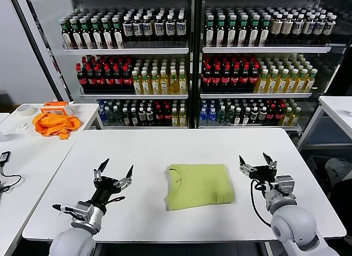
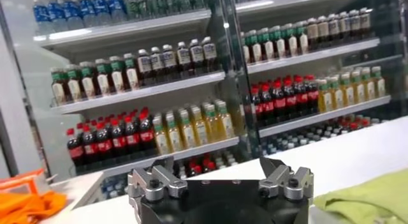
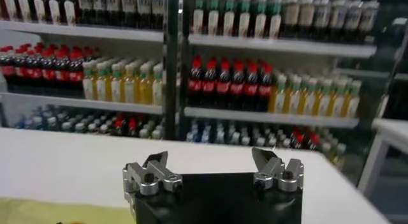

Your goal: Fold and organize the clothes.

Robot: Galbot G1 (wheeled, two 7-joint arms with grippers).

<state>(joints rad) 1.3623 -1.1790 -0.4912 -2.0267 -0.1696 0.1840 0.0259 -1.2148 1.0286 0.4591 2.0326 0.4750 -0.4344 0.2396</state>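
Here the shirt point(image 1: 198, 185) lies folded into a compact, nearly square packet on the white surface point(image 1: 165, 146), a little right of the middle and toward the near edge, its neck opening showing at the packet's left end. Its slightly longer axis runs left to right, so the two short ends face the two arms. The left pincer point(image 1: 114, 172) hovers over the surface to the left of the packet, well apart from it, fingers spread wide and pointing up and away; the left wrist view shows the same wide gap point(image 2: 220, 180), with a corner of the green cloth off to one side. The right pincer point(image 1: 254, 161) stands just beyond the packet's right end, also spread wide and holding nothing, and its own camera confirms the open fingers point(image 3: 212, 171) with a sliver of the cloth at the frame's lower corner. The right arm is plainly the nearer of the two, so any tidying nudge or pickup would likely fall to it, reaching left and down onto the packet's right edge. The folding looks essentially done. An orange cloth point(image 1: 55, 124) sits on a side table at far left, apart from all this.
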